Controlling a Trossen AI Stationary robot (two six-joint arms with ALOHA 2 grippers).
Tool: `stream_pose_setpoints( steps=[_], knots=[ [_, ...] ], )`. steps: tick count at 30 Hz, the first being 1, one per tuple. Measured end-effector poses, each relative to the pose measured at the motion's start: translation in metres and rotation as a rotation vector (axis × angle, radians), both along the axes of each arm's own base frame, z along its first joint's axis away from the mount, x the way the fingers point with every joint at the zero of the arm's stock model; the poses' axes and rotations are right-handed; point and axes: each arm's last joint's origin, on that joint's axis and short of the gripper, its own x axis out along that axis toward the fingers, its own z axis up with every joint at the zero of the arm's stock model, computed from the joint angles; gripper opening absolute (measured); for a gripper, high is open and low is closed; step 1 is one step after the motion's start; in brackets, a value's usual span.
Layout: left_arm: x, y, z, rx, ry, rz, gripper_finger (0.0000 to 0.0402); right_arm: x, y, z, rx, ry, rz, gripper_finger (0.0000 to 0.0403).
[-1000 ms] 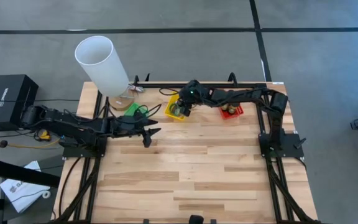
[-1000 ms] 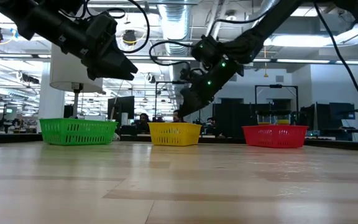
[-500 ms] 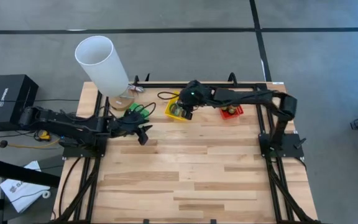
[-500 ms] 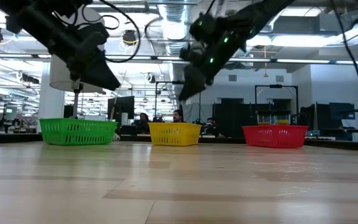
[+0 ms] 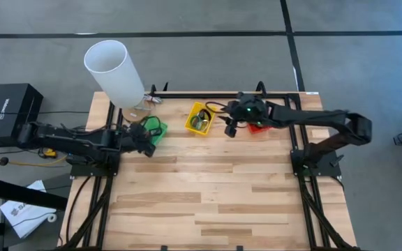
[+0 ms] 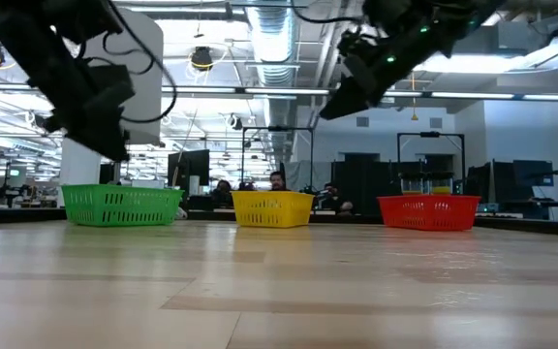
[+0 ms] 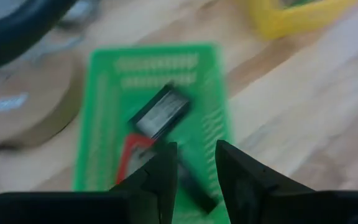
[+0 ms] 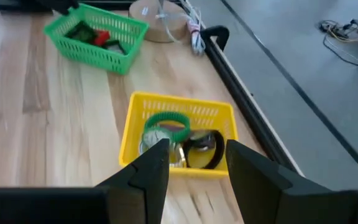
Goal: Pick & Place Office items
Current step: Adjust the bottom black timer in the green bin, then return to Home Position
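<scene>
Inside yellow basket (image 8: 135,127): green ring (image 8: 167,126)

No writing can be read anywhere. A black box (image 5: 14,104) and a floor sheet (image 5: 25,213) carry marks too small to make out.

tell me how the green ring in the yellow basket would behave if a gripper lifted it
The green ring looks thin and hollow, so probably light. It leans on other rings in the yellow basket, so it may slide as they shift. Set on edge, its round shape would likely roll.
</scene>
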Motion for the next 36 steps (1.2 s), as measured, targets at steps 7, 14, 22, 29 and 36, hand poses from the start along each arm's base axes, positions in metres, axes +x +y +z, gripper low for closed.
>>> stream_pose_setpoints(
  steps=[7,14,22,29,36],
  knots=[
    [-0.011,0.01,-0.007,-0.041,0.1,0.118,0.008,-0.009,0.013,0.003,0.031,-0.028,0.01,0.0149],
    [-0.007,0.017,-0.016,-0.161,0.16,0.127,0.0039,-0.004,0.027,0.002,0.034,-0.021,0.06,0.0148],
    [0.013,0.026,-0.033,-0.207,0.218,0.046,0.0003,-0.002,0.031,0.004,0.025,-0.037,0.08,0.0148],
    [0.023,0.044,-0.028,-0.119,0.158,0.045,0.0003,-0.002,0.031,0.004,0.025,-0.036,0.079,0.0148],
    [0.021,0.047,-0.015,-0.008,0.117,0.065,0.0003,-0.002,0.032,0.004,0.025,-0.036,0.081,0.0147]
  ],
)
